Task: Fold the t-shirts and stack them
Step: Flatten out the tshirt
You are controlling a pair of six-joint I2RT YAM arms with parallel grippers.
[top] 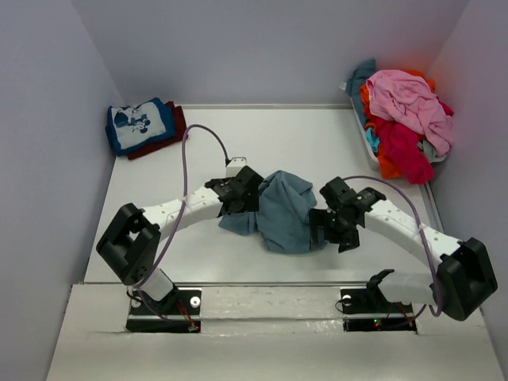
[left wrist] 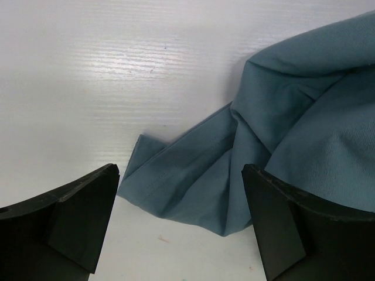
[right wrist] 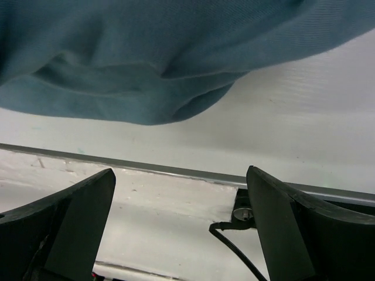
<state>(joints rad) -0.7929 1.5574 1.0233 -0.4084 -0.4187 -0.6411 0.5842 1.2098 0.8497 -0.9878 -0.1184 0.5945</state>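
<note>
A plain slate-blue t-shirt (top: 282,208) lies crumpled in the middle of the table between both arms. It shows in the left wrist view (left wrist: 281,146) and the right wrist view (right wrist: 146,58). My left gripper (top: 238,208) is open and empty at the shirt's left edge, its jaws standing over a folded corner (left wrist: 176,187). My right gripper (top: 324,230) is open and empty at the shirt's right edge, the cloth above its jaws. A folded blue t-shirt with white cartoon print (top: 140,124) lies on a dark red one (top: 176,127) at the back left.
A white bin (top: 367,131) at the back right holds a heap of pink (top: 413,99), red (top: 406,151), orange and teal shirts. The table's near edge and a base cable (right wrist: 234,249) show in the right wrist view. Walls close both sides.
</note>
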